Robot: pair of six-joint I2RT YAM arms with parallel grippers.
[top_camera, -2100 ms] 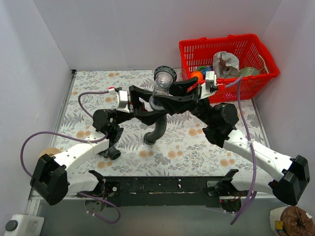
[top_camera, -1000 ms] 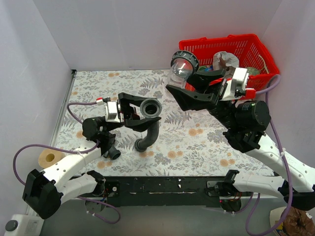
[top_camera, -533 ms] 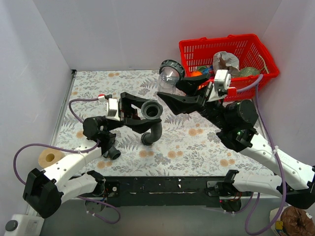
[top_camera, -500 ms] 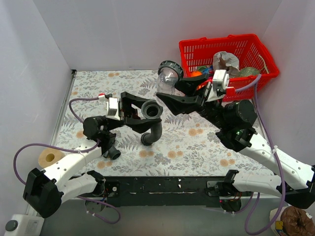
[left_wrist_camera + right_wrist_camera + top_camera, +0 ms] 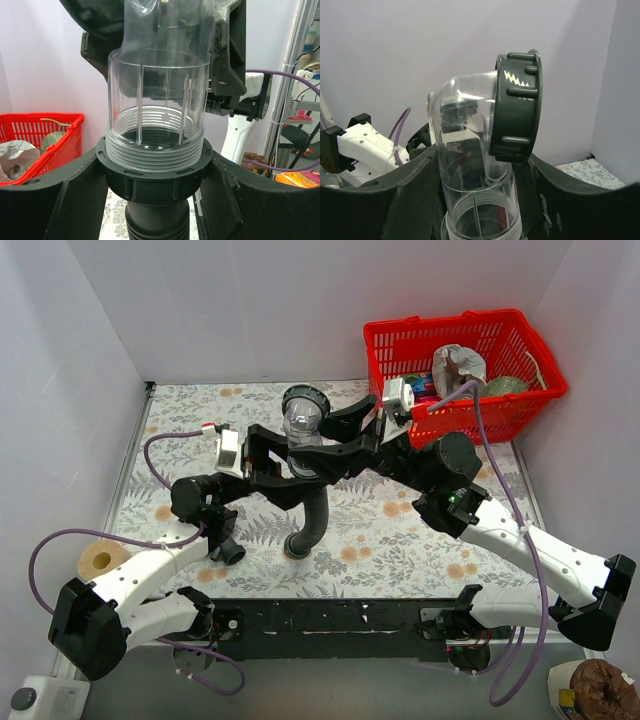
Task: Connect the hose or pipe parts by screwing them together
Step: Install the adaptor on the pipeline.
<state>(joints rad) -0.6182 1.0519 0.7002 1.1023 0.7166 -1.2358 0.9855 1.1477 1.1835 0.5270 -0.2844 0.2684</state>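
Note:
My left gripper (image 5: 290, 468) (image 5: 155, 187) is shut on the black collar nut (image 5: 155, 170) of the ribbed black hose (image 5: 312, 510), which hangs down to the table. My right gripper (image 5: 335, 445) (image 5: 480, 200) is shut on a clear plastic elbow fitting (image 5: 300, 428) (image 5: 465, 160) with a dark grey ring nut (image 5: 303, 400) (image 5: 517, 110) on its upper end. The fitting's threaded lower end (image 5: 155, 145) sits in the collar's mouth, upright, with threads showing above the rim. Both grippers meet over the middle of the table.
A red basket (image 5: 465, 355) with mixed items stands at the back right, close behind my right arm. A roll of tape (image 5: 100, 560) lies at the left edge. Purple cables (image 5: 170, 440) loop off both wrists. White walls close in the left, back and right sides.
My right arm swung left and down from beside the basket, bringing the clear fitting onto the hose collar. My left gripper kept its hold and shifted slightly.

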